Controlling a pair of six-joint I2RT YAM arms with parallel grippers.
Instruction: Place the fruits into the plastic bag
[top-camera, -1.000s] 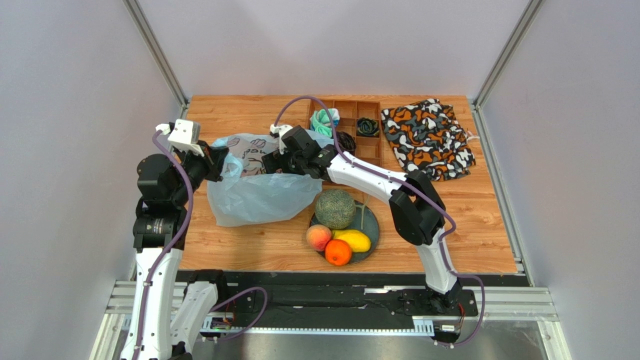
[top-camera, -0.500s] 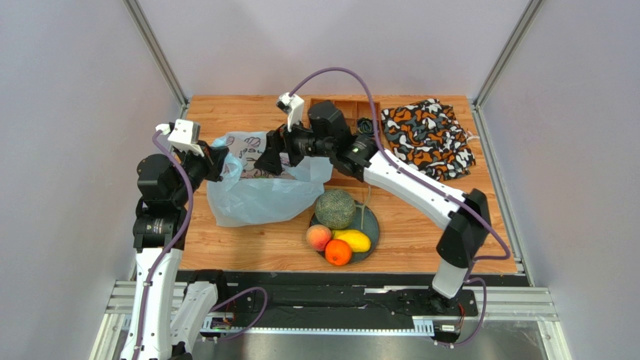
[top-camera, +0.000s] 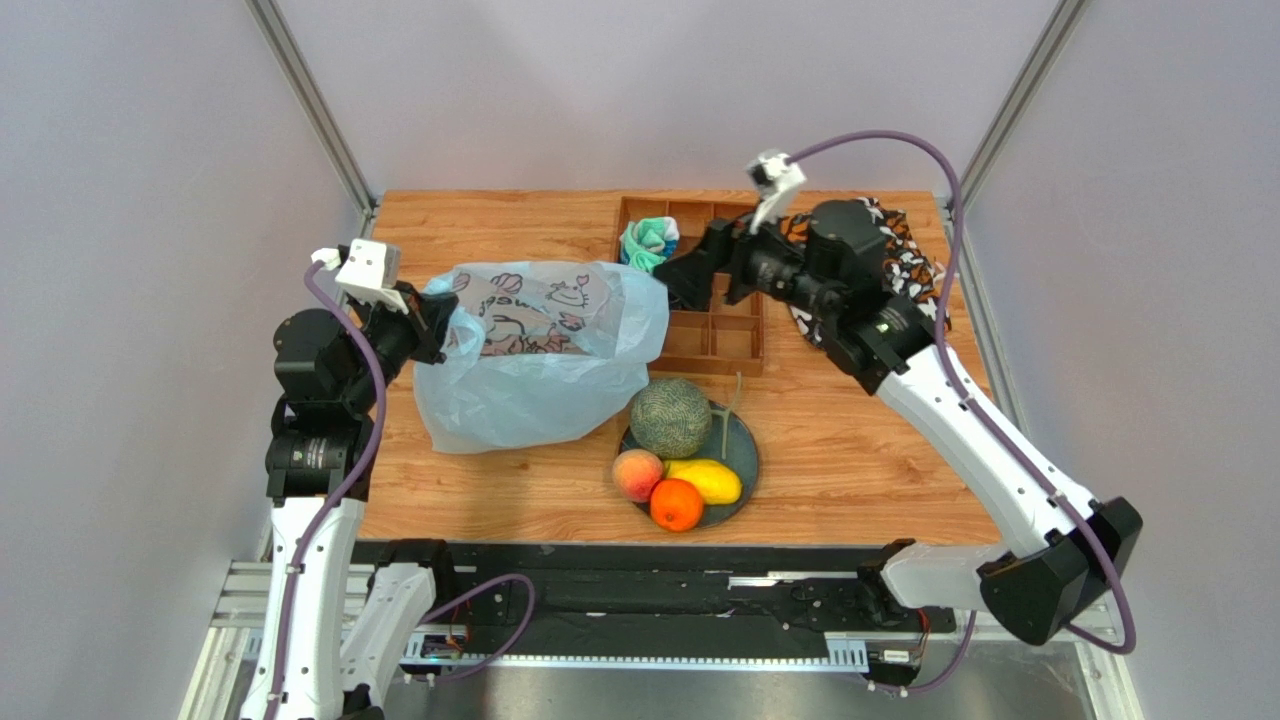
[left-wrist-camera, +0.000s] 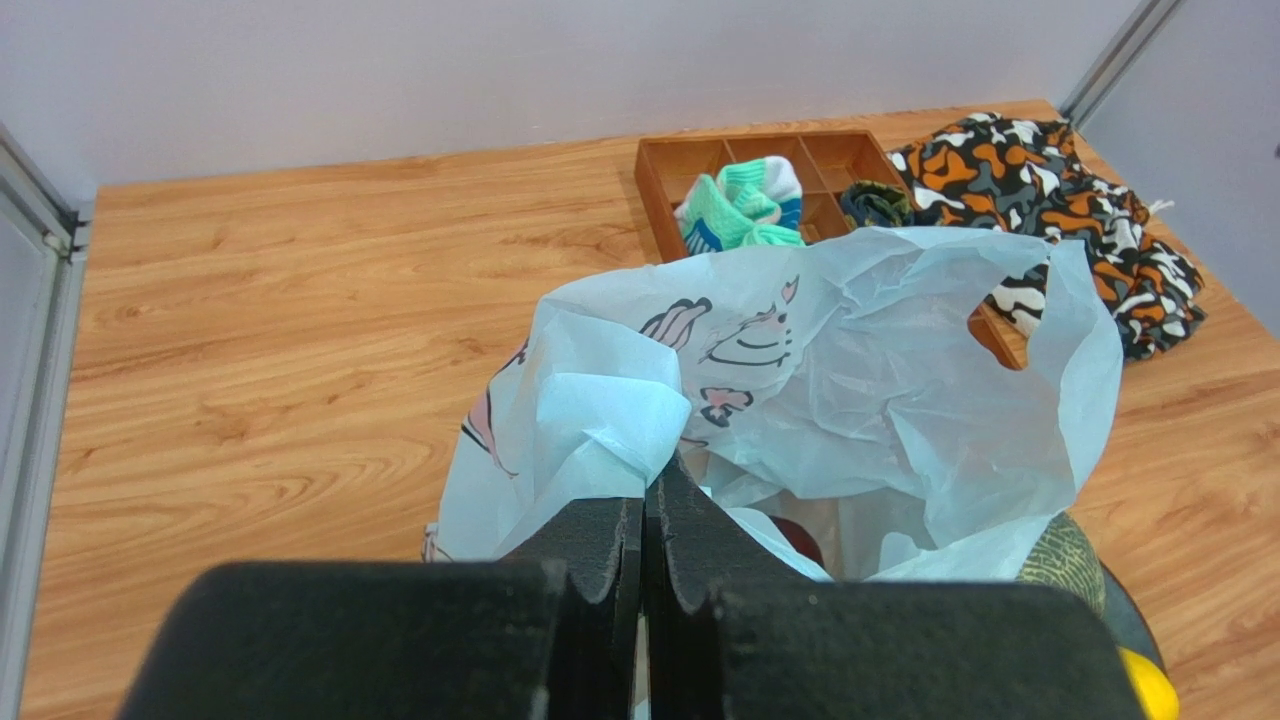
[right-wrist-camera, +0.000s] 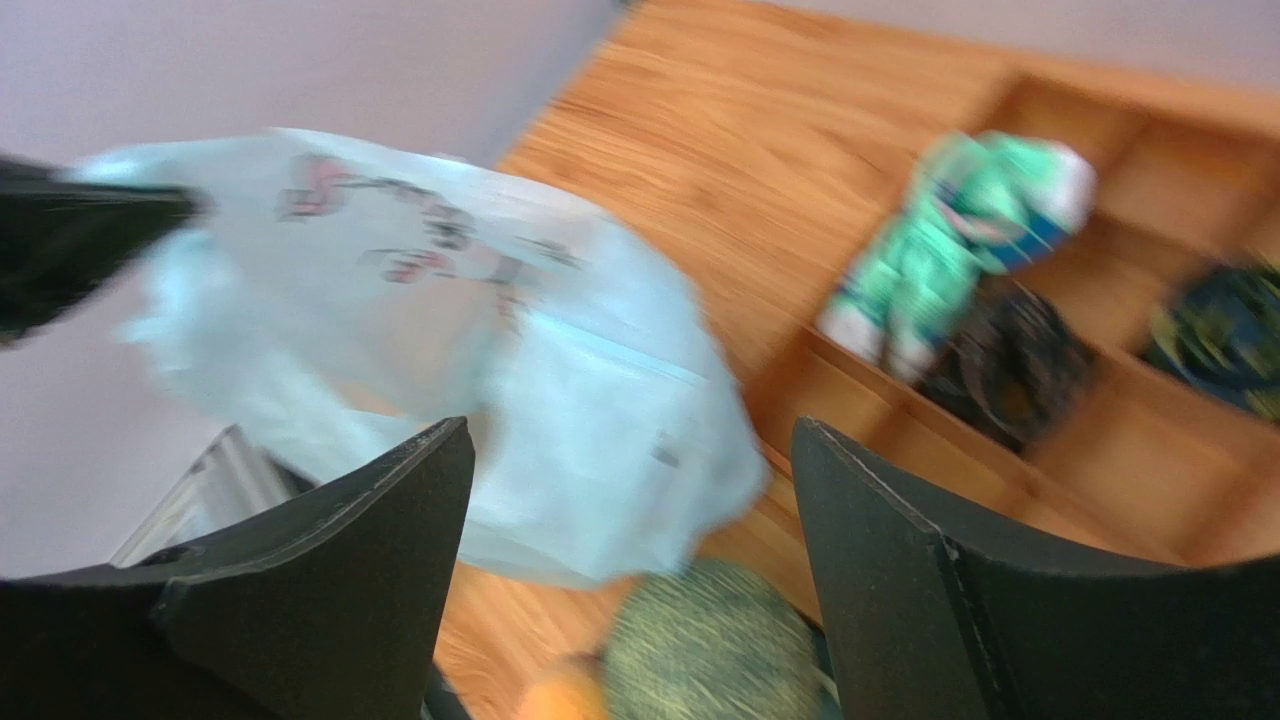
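Observation:
The pale blue plastic bag (top-camera: 526, 353) lies at the left of the table with its mouth held up. My left gripper (top-camera: 448, 323) is shut on the bag's left rim, as the left wrist view shows (left-wrist-camera: 655, 488). A dark red fruit (left-wrist-camera: 796, 537) shows inside the bag (left-wrist-camera: 842, 375). The netted melon (top-camera: 670, 417), peach (top-camera: 637, 474), orange (top-camera: 676, 506) and mango (top-camera: 709, 480) sit on a dark plate (top-camera: 747, 446) right of the bag. My right gripper (top-camera: 679, 278) is open and empty, above the wooden tray, right of the bag (right-wrist-camera: 496, 360). The green bumpy fruit is not visible.
A divided wooden tray (top-camera: 718, 333) stands at the back middle with a green and white bundle (top-camera: 649, 240) and dark rolled bundles in it. The orange, black and white cloth (left-wrist-camera: 1052, 195) lies at the back right, partly under my right arm.
My right gripper has pulled out of the bag's mouth and swung up and right over the tray, empty. The bag's right rim now stands free. The left gripper has not moved.

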